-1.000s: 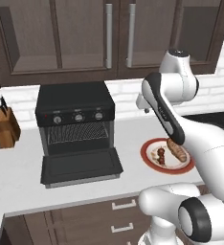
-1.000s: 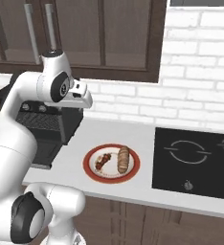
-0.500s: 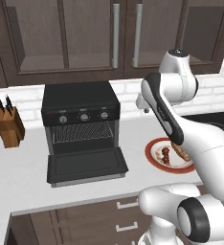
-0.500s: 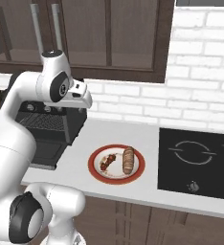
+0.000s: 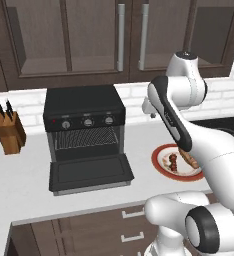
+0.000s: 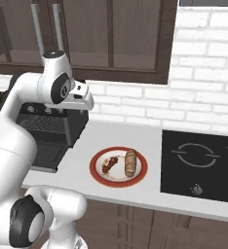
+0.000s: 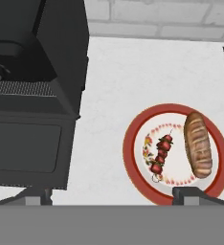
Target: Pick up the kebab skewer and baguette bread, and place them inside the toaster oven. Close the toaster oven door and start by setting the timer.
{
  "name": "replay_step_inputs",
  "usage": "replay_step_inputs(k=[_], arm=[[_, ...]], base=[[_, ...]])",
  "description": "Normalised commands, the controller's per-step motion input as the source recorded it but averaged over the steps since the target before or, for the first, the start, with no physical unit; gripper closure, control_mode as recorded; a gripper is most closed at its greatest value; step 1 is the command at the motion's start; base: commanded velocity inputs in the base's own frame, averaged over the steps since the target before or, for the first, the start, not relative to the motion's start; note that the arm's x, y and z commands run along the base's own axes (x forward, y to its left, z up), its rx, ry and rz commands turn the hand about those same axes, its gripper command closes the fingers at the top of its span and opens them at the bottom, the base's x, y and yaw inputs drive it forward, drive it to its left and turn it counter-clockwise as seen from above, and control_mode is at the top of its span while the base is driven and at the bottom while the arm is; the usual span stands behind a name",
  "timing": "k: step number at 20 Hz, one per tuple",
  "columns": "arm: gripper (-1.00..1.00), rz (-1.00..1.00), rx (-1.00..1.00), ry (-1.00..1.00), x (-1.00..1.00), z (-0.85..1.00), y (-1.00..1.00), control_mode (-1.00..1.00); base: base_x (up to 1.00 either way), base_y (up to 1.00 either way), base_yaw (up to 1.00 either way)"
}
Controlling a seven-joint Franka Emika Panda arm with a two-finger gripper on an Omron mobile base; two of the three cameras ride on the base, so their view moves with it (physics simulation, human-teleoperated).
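A red-rimmed plate [image 7: 128, 143] on the white counter carries the kebab skewer [image 7: 161, 153] and, on its right, the golden baguette bread [image 7: 198, 143]. My gripper [image 7: 118, 195] hangs open and empty high above the plate, its two fingertips [image 7: 37, 196] spread wide. To the left of the plate stands the black toaster oven [image 5: 84, 107], its door [image 5: 91, 172] dropped flat and open, the wire rack showing inside. From the right base view the skewer [image 6: 109, 165] and bread [image 6: 130, 162] lie side by side. My arm covers part of the bread [image 5: 188, 159] in the left base view.
A wooden knife block [image 5: 8, 132] stands at the far left of the counter. A black cooktop [image 6: 203, 163] lies right of the plate [image 6: 95, 168]. Dark wall cabinets [image 5: 94, 35] hang above a white brick wall.
The whole picture has shifted slightly in both base views, so the cameras have moved. The arm keeps its pose and the gripper stays open. Plate, food and oven lie as before.
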Motion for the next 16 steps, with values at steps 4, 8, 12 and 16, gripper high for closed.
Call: replay_step_inputs(k=[4,8,12,16], arm=[[-1.0,0.0,0.0,0.0,0.0,0.0,0.0,-1.0],[-1.0,0.0,0.0,0.0,-0.01,0.0,0.0,-1.0],[-1.0,0.01,-0.06,-0.13,-0.25,-0.25,0.27,-1.0],[-1.0,-0.05,0.0,-0.24,-0.19,-0.23,0.82,-1.0]], base=[[0.0,0.0,0.0],[0.0,0.0,0.0],[0.0,0.0,0.0],[0.0,0.0,0.0]])
